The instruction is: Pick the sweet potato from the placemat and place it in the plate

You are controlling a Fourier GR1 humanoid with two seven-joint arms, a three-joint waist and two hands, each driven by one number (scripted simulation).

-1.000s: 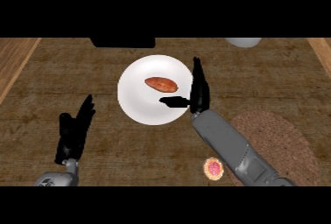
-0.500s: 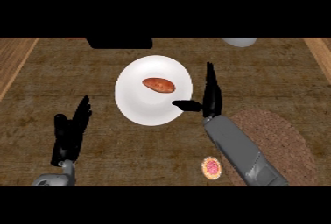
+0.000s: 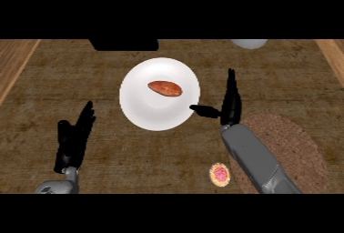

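- Since the earlier frames the right hand had drawn back toward 3 o'clock, off the plate and onto bare table, while the potato stayed where it lay.
- Potato: it rested inside the plate, a little above the plate's middle, toward 1 o'clock, touching no hand.
- Plate: white and round, it sat near the middle of the table, between the two hands.
- Right hand: it was released, fingers straight and pointing to 12 o'clock, thumb stuck out toward 9 o'clock, its tip near the plate's rim at 4 o'clock. It held nothing. Whether the thumb tip touched the rim could not be told.
- Left hand: it showed at 8 o'clock from the plate, well apart from it, fingers straight and upward, at rest, holding nothing.
- Placemat: brown and round, it lay at 4 o'clock from the plate, partly hidden by the right forearm, with nothing of the task on its visible part.
- A small round red and yellow thing lay at 6 o'clock from the right hand, just beside the forearm and the placemat's edge.
- At the far edge, a dark object stood at 11 o'clock from the plate and a pale rounded one at 2 o'clock, both cut off by the view.
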